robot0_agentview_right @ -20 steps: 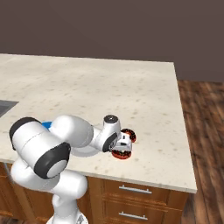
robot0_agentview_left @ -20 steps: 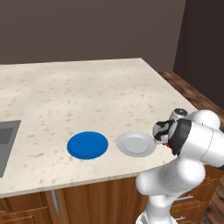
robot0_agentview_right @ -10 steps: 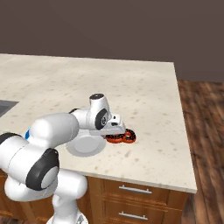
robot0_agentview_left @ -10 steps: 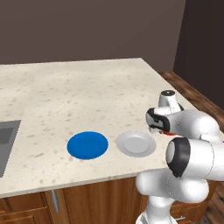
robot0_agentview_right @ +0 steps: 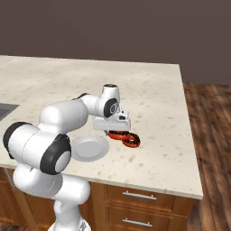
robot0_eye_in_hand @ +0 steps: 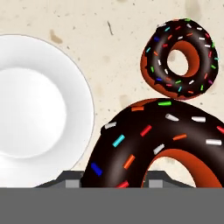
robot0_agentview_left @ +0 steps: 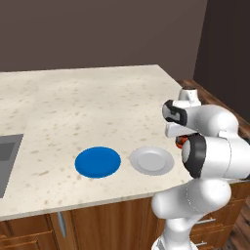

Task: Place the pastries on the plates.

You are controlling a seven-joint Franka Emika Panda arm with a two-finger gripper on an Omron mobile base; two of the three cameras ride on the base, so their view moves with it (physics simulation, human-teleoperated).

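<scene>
The near doughnut (robot0_eye_in_hand: 148, 144) sits right up against my claw (robot0_agentview_right: 118, 131), its chocolate icing and sprinkles looming large in the hand view, and my jaws are clenched on it: I am grasping it by its ring. From the right base view it looks lifted a little. The second doughnut (robot0_eye_in_hand: 179, 58) lies just beyond the first, flat on the speckled counter (robot0_agentview_right: 153, 94), below the one I hold, which is lifted clear of it.

Neither pastry is on a plate yet. The grey-white plate (robot0_eye_in_hand: 39, 105) is just beside the held doughnut, bare, with its raised rim toward me; in the left base view it lies beside my arm, near the counter's front edge. The blue plate (robot0_agentview_left: 97, 161) lies just beside the grey-white one, on its far side from the doughnuts, and it is bare too.

So as I judge it, the task is only begun: one doughnut gripped, none delivered. What is left is to carry this one the short way over the grey-white rim and let it go, then come back for the second and take it past the first plate to the blue one, which is the longer reach
</scene>
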